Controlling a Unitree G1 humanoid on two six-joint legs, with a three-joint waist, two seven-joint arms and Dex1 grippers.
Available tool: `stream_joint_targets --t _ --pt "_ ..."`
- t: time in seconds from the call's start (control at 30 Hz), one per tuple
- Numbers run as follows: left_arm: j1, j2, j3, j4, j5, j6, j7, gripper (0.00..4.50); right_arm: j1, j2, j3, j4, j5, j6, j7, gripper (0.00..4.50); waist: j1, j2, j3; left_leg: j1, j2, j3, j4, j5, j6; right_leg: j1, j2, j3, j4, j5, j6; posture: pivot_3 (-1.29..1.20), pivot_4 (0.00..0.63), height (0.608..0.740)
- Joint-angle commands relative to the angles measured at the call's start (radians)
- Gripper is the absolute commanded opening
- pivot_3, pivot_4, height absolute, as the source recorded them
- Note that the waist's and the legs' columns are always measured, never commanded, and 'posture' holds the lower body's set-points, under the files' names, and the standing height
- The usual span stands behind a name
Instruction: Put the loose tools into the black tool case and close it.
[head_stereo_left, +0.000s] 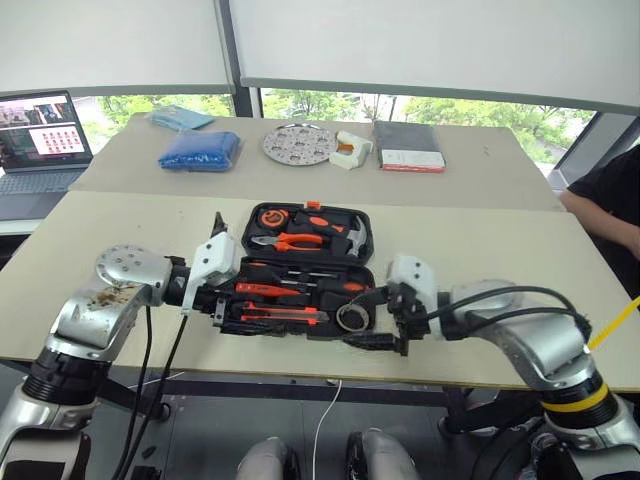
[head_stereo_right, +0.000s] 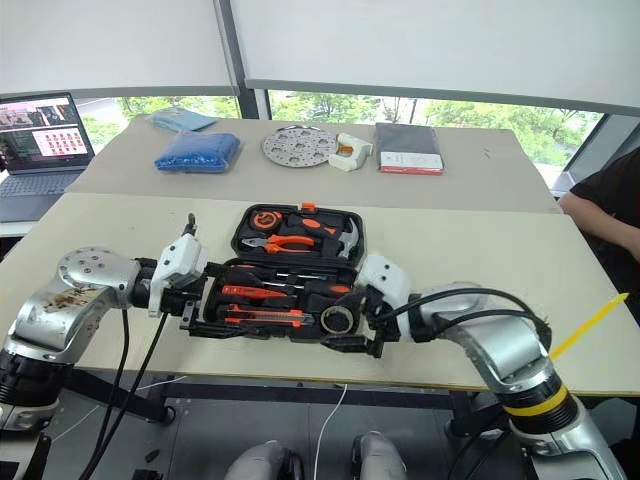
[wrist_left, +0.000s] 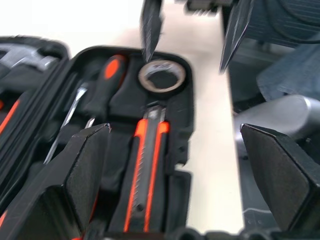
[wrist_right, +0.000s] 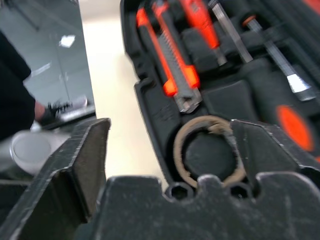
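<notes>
We note right gripper lower centre-right, fingers spread, grasping nothing, just beside tape roll seated in near-right corner of black tool case. Left gripper centre-left at case's left end, jaws wide, empty. Case open mid-frame on table; utility knife and screwdrivers in near half; pliers, hammer in far half. Laptop upper left.

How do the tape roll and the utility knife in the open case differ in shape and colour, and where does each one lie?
The tape roll is a round ring with a pale rim and a dark middle; the utility knife is long and straight, orange and black. The roll sits in the corner pocket beside the right gripper; the knife lies along the front edge, running from the roll toward the left gripper. Both rest in moulded slots of the black tool case.
</notes>
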Motion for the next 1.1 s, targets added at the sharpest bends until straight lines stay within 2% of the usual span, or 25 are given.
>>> stream_joint_targets --t 0.03,0.1,0.2,0.23,0.37,0.4,0.47,0.63,0.77,0.87,1.1 --pt "0.021 0.044 0.102 0.116 0.035 -0.050 0.058 4.23 0.006 -0.037 -0.117 0.019 0.031 -0.008 -0.004 3.67 -0.001 0.000 0.000 0.000 0.000 0.000 0.000 0.000 0.000 0.000 0.000 0.000 0.000 0.000 0.000 0.00 0.150 0.718" --pt "0.028 0.069 0.122 0.188 0.054 -0.078 0.054 3.79 0.021 -0.058 -0.134 0.049 0.015 -0.036 -0.003 3.00 -0.001 0.000 0.000 0.000 0.000 0.000 0.000 0.000 0.000 0.000 0.000 0.000 0.000 0.000 0.000 0.00 0.150 0.718" --pt "0.010 0.086 0.124 0.290 0.091 -0.121 0.068 2.67 0.040 -0.083 -0.133 0.099 -0.030 -0.099 -0.002 1.92 0.000 0.000 0.000 0.000 0.000 0.000 -0.001 0.000 0.000 -0.001 0.000 0.000 -0.001 0.000 0.000 0.00 0.150 0.718" --pt "0.000 0.087 0.121 0.330 0.107 -0.139 0.074 2.49 0.046 -0.089 -0.129 0.118 -0.049 -0.125 -0.003 1.70 0.002 0.000 0.000 0.000 0.000 0.000 -0.001 0.000 0.000 -0.001 -0.001 0.000 -0.001 0.000 0.000 0.00 0.150 0.718" --pt "-0.061 0.062 0.062 0.486 0.206 -0.229 0.110 0.94 0.062 -0.089 -0.070 0.227 -0.166 -0.290 -0.001 0.24 0.007 0.000 0.000 -0.002 0.000 0.000 -0.001 0.000 0.000 -0.002 -0.001 -0.001 -0.001 0.000 0.000 0.00 0.150 0.718" --pt "-0.076 0.051 0.047 0.512 0.224 -0.247 0.116 0.55 0.063 -0.085 -0.056 0.250 -0.190 -0.324 0.001 0.00 0.007 0.000 0.000 -0.002 0.000 0.000 -0.001 0.000 0.000 -0.002 -0.001 -0.001 -0.001 0.000 0.000 0.00 0.150 0.718" --pt "-0.107 0.016 0.021 0.543 0.244 -0.262 0.117 0.11 0.059 -0.069 -0.030 0.288 -0.221 -0.375 0.007 0.00 0.006 0.000 0.000 -0.003 -0.001 0.001 -0.001 0.000 0.000 -0.003 -0.001 -0.002 -0.001 0.000 0.000 0.00 0.150 0.718" --pt "-0.184 -0.089 -0.041 0.606 0.299 -0.297 0.143 0.11 0.023 -0.035 0.049 0.375 -0.322 -0.488 0.008 0.00 0.003 -0.001 0.000 -0.005 -0.001 0.002 0.000 0.000 0.000 -0.004 0.001 -0.002 0.000 0.000 0.000 0.00 0.150 0.718" --pt "-0.205 -0.141 -0.063 0.607 0.291 -0.320 0.097 0.11 0.020 -0.017 0.062 0.370 -0.321 -0.525 0.046 0.00 -0.001 -0.001 0.000 -0.005 0.000 0.003 0.000 0.000 0.000 -0.004 0.002 -0.002 0.001 0.000 0.000 0.00 0.150 0.718" --pt "-0.192 -0.180 -0.092 0.548 0.288 -0.310 0.070 0.11 0.059 -0.019 0.042 0.290 -0.257 -0.507 0.109 0.00 0.007 -0.001 0.000 -0.005 -0.001 0.003 0.000 0.000 0.000 -0.004 0.002 -0.003 0.001 0.000 0.000 0.00 0.150 0.718" --pt "-0.121 -0.197 -0.142 0.379 0.280 -0.285 0.016 0.11 0.140 -0.045 -0.004 0.198 -0.246 -0.474 0.116 0.00 0.007 -0.001 0.000 -0.009 -0.001 0.001 0.002 0.000 0.001 -0.005 -0.002 -0.007 0.000 0.000 0.000 0.00 0.150 0.718"
